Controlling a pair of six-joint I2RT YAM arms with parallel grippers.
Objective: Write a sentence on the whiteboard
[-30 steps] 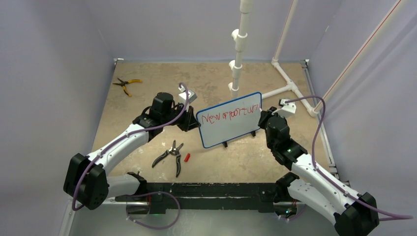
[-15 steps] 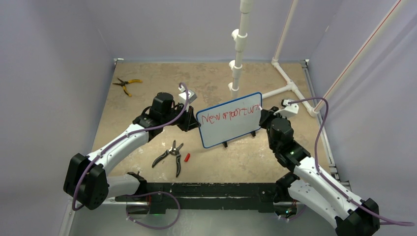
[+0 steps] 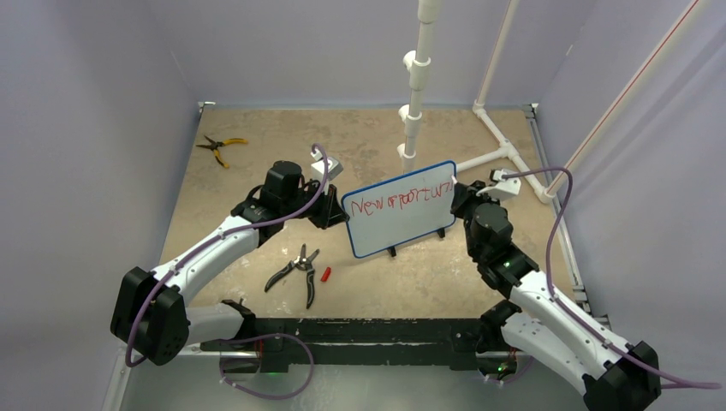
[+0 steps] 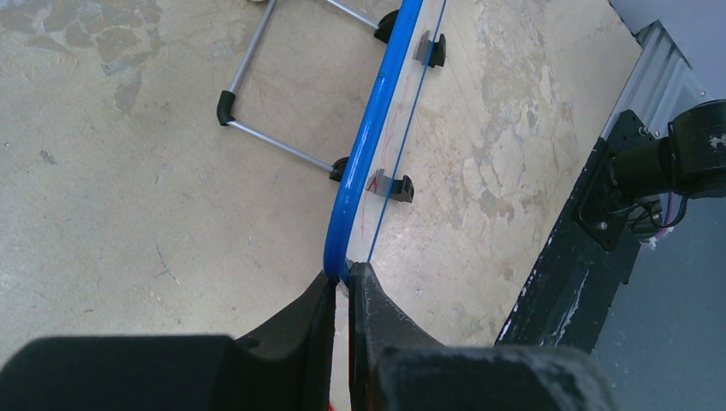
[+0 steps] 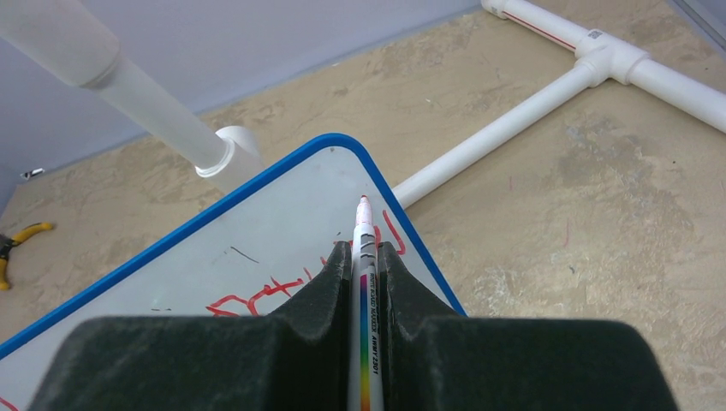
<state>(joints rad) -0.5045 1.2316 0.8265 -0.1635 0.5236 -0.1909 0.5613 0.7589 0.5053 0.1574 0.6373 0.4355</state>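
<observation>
Tan bench (image 3: 360, 137), whiteboard (image 3: 402, 231) upright: left claw (image 4: 344, 276) clamps its edge; right claw (image 5: 365, 248), gripping the marker (image 5: 363, 218), has crept to the right end of the sentence (image 3: 402, 202); row looks full.

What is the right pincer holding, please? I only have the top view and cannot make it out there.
Observer: The right wrist view shows the right pincer shut on a marker, its red tip over the board near the upper right corner.
Operator: Thank you. Is the other arm gripping the board?
Observer: Yes. The left wrist view shows the left pincer clamped on the blue frame at the board's edge.
Operator: And what props the board from behind?
Observer: A wire stand with black end caps, behind the board in that same view.
</observation>
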